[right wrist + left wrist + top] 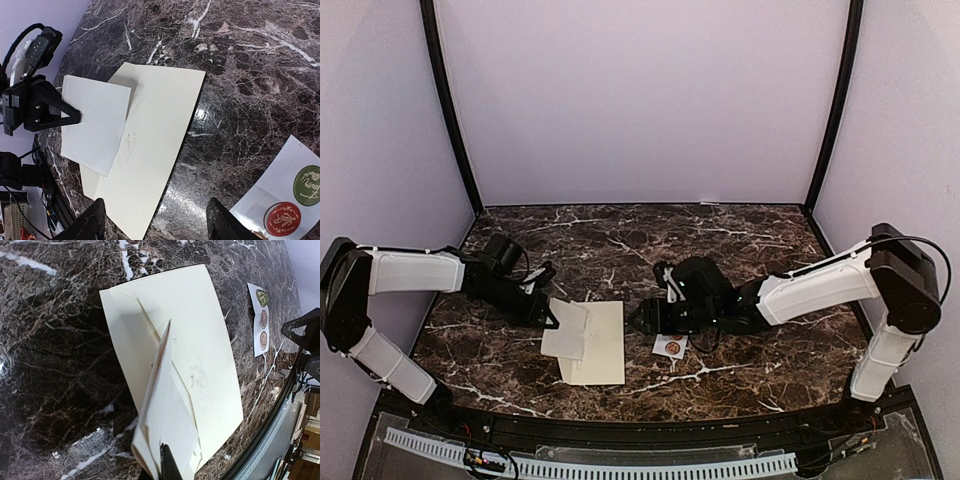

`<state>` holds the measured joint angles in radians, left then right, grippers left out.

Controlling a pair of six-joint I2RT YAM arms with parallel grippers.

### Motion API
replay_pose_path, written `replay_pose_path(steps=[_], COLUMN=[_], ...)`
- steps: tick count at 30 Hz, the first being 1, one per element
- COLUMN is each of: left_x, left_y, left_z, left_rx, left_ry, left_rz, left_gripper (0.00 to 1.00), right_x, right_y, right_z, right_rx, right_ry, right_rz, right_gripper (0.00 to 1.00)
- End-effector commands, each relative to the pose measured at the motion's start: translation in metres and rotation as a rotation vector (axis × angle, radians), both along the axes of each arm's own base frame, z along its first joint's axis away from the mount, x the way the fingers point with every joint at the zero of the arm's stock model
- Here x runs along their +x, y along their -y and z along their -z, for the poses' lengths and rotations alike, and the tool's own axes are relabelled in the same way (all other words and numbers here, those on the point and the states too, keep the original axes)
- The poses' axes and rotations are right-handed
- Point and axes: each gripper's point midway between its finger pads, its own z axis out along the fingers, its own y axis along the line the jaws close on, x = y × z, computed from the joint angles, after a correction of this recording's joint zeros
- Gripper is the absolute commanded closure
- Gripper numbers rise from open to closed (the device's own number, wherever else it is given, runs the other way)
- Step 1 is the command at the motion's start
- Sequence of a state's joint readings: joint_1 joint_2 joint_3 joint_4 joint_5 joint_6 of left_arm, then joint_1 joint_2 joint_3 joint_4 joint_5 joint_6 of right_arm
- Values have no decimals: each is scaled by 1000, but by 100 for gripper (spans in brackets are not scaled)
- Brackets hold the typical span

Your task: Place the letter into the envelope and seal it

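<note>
Pinching the folded white paper letter between closed fingers, the left gripper holds it tilted over the plain cream rectangular envelope flat on the dark marble table, so the open right gripper alongside should pin that envelope first.

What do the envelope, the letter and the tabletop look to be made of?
The envelope looks like cream matte paper, with creased flap folds showing. The letter looks like white matte paper, and its folded layers show edge-on. The tabletop is dark and marble-patterned with white veins, and its reflections show a gloss; whether it is stone or laminate is unclear.
</note>
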<state>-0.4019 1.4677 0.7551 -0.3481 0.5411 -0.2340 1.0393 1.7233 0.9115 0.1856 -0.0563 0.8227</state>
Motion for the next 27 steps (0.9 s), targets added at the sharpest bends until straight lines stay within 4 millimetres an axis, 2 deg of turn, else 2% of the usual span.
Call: replay_pose_path(steps=[1,8,17,27], left_x=[-7,-9,-10,-20], left_y=[4,11,1,-5], left_z=[-2,-12,-33,-13], left_rx=[-57,-161,-204,-178], left_ry=[-37,-38,21,-55], left_rz=[-19,-93,-220,-266], left_gripper=[100,100,100,100], right_x=[5,5,6,6], right_y=[-15,-17,-14,-18], right_z=[-14,-11,-10,-8], right_rx=[40,31,19,17], right_ry=[16,10,12,6], right_rz=[-4,-4,5,-9], right_gripper=[35,35,35,35])
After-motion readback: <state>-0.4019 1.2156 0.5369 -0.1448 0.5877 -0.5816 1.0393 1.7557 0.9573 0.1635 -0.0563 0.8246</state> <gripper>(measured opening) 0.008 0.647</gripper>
